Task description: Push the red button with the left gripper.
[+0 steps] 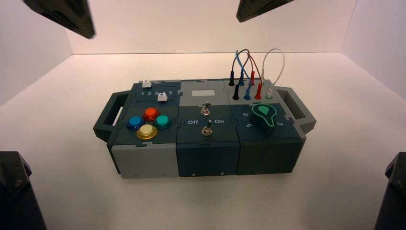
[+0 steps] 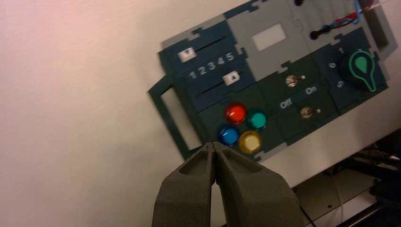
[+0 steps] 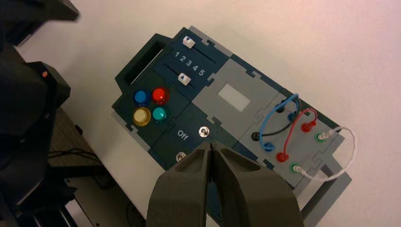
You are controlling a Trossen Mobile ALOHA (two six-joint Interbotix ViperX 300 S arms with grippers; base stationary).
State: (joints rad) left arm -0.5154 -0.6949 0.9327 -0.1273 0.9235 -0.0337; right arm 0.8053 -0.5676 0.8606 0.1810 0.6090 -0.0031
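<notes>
The red button is the far one of four domed buttons on the box's left part, with blue, teal and yellow around it. It also shows in the left wrist view and in the right wrist view. My left gripper is shut and empty, held high above the box and apart from it, its tips pointing near the blue button. In the high view it is the dark shape at the top left. My right gripper is shut and empty, high over the switches.
The grey and dark box has a handle at each end. It bears two sliders with white tabs, two toggle switches, a green-rimmed knob and plugged wires. Arm bases stand at the near corners.
</notes>
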